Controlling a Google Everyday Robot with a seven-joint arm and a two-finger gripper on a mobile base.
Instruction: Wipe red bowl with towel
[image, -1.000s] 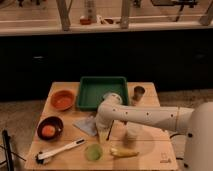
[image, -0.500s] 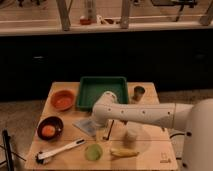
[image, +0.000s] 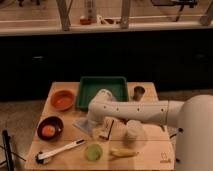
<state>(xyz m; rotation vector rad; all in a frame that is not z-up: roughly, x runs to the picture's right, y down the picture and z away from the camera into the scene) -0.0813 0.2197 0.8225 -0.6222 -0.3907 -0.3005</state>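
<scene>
The red bowl (image: 62, 100) sits at the table's left side, just left of the green tray. The towel (image: 84, 126), a flat grey-blue cloth, lies on the table to the bowl's lower right. My white arm reaches in from the right, and the gripper (image: 93, 125) points down at the towel's right edge, partly covering it. The gripper is about a hand-span from the red bowl.
A green tray (image: 103, 89) stands at the back middle. A dark maroon bowl (image: 50, 128) holding an orange item is at the front left. A white-handled brush (image: 60, 150), a green round item (image: 93, 151), a banana (image: 123, 152), a clear cup (image: 134, 133) and a small dark cup (image: 139, 91) are also on the table.
My arm's wrist has shifted a little to the left, bringing the gripper over the towel's edge. The bowls and other items have not moved.
</scene>
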